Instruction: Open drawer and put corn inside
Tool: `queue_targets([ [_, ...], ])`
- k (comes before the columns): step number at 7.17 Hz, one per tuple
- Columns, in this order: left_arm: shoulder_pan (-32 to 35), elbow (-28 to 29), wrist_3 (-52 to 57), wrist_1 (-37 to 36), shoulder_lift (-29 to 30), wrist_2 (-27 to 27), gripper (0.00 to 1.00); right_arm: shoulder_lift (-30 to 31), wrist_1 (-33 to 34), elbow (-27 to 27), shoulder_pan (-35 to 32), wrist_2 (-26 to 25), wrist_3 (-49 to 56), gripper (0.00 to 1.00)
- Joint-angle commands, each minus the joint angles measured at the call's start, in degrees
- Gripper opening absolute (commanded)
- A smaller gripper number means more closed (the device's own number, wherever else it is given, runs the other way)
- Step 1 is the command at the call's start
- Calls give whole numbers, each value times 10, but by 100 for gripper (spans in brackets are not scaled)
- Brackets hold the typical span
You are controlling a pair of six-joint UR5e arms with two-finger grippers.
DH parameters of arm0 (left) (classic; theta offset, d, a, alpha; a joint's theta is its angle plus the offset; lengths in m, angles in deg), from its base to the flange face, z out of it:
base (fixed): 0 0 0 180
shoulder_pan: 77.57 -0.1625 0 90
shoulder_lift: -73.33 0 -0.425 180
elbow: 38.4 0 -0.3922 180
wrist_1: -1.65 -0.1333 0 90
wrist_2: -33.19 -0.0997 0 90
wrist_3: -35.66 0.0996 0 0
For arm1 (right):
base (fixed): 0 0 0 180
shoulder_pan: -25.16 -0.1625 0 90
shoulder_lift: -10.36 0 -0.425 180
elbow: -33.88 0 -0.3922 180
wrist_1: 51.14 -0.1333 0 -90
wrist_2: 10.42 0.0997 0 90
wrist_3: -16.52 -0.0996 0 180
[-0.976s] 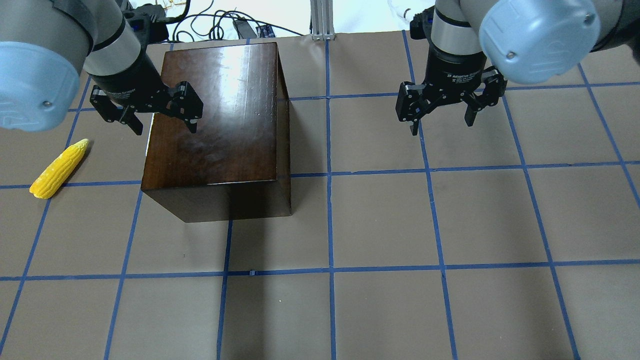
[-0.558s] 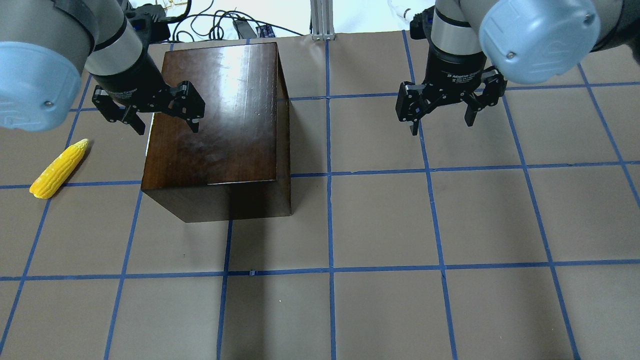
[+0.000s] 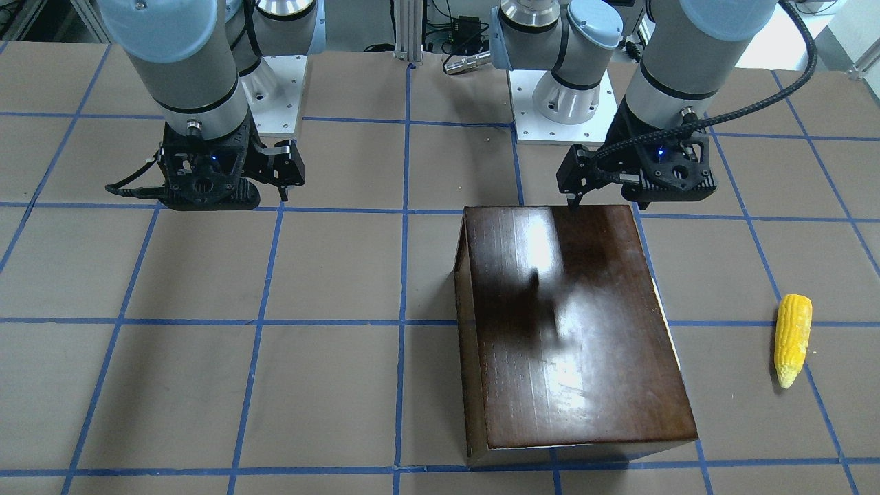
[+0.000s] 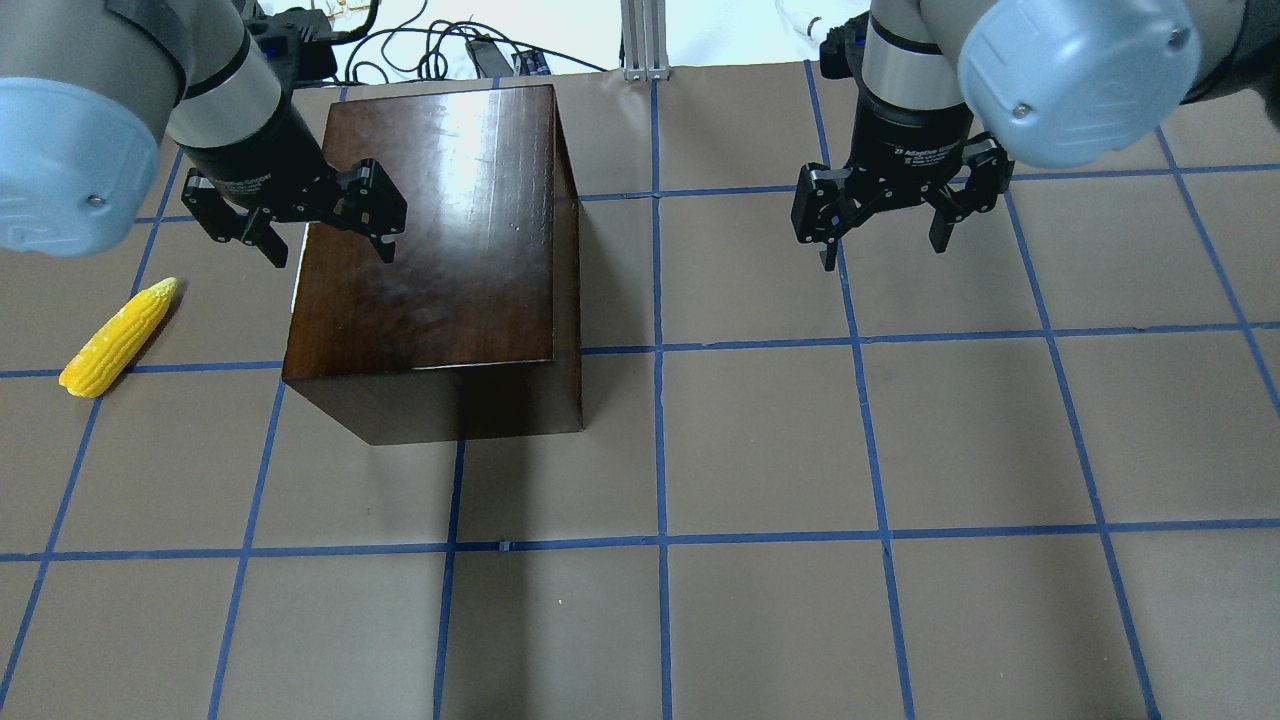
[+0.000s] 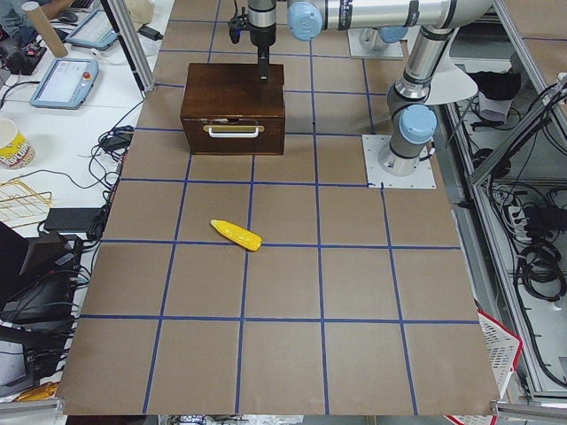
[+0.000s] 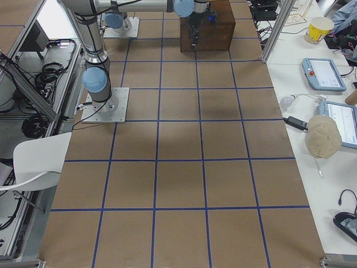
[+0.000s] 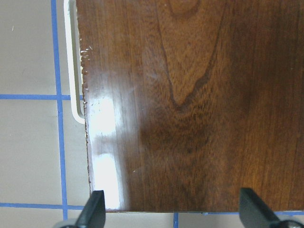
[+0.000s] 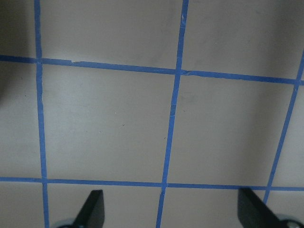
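The glossy dark-brown box point(image 4: 430, 240) stands on the table's left half. Its drawer front point(image 5: 233, 133), with a white handle point(image 7: 71, 71), is shut and faces the robot's left. The yellow corn point(image 4: 118, 336) lies on the table left of the box, apart from it, and also shows in the front-facing view point(image 3: 792, 338). My left gripper point(image 4: 330, 250) is open and empty, hovering above the box's top near its left edge. My right gripper point(image 4: 884, 250) is open and empty above bare table, well right of the box.
Blue tape lines grid the brown table point(image 4: 760, 440). Cables and an aluminium post point(image 4: 640, 40) sit at the far edge. The arm bases point(image 3: 550, 103) stand on the robot's side. A side bench with tablets point(image 5: 62, 80) runs beyond the far edge.
The left gripper has shifted only very slightly above the box. The right gripper, box and corn have not moved.
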Motion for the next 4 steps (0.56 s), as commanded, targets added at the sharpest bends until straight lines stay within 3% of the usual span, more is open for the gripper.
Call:
queue_targets([
  [1,0,2,2,0,3,2,100,0,0,0,0,0,0,100],
  [4,-2,4,1,-1,6,1,100,0,0,0,0,0,0,100],
])
